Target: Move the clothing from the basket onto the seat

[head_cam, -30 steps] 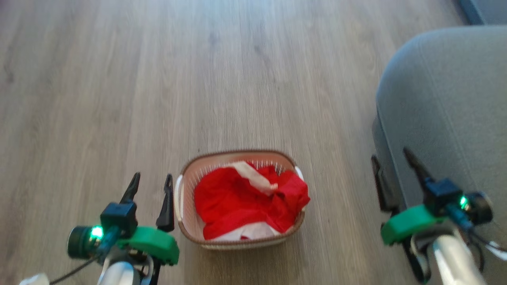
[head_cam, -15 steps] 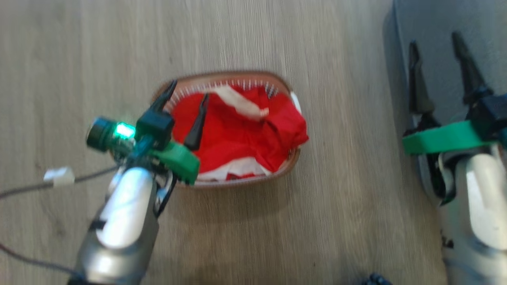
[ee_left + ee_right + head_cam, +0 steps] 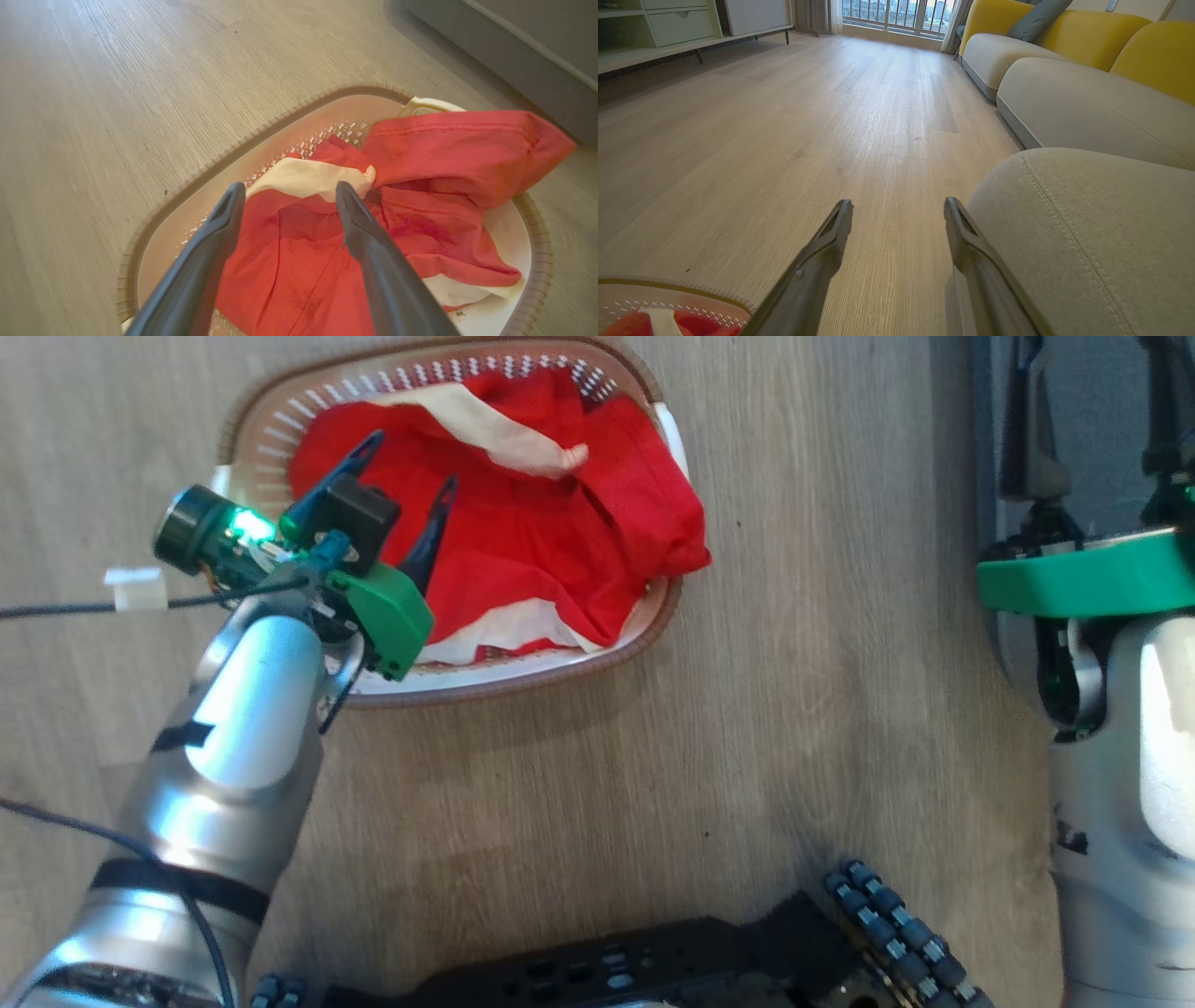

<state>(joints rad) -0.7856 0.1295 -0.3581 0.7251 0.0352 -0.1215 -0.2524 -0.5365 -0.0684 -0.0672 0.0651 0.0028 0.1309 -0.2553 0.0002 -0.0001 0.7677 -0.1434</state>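
The cream basket (image 3: 523,674) with a brown rim stands on the wood floor, heaped with the red clothing (image 3: 551,523), which has white panels. My left gripper (image 3: 409,462) hangs open over the basket's left half. In the left wrist view its fingers (image 3: 369,242) straddle a white fold of the clothing (image 3: 444,149) inside the basket (image 3: 196,182); I cannot tell whether they touch it. My right gripper (image 3: 897,203) is open and empty, beside the front corner of the grey seat (image 3: 1087,233). The seat (image 3: 1092,429) lies at the upper right in the head view.
My own dark wheeled base (image 3: 653,961) shows at the bottom of the head view. A cable with a white tag (image 3: 135,588) trails left of my left arm. Beyond the seat stand more sofa sections (image 3: 1064,98) with yellow backs. A low cabinet (image 3: 668,28) lines the far left.
The head camera has tipped down and come closer, so the basket sits higher and larger in the picture. My left gripper has moved from beside the basket to over the clothing, staying open.
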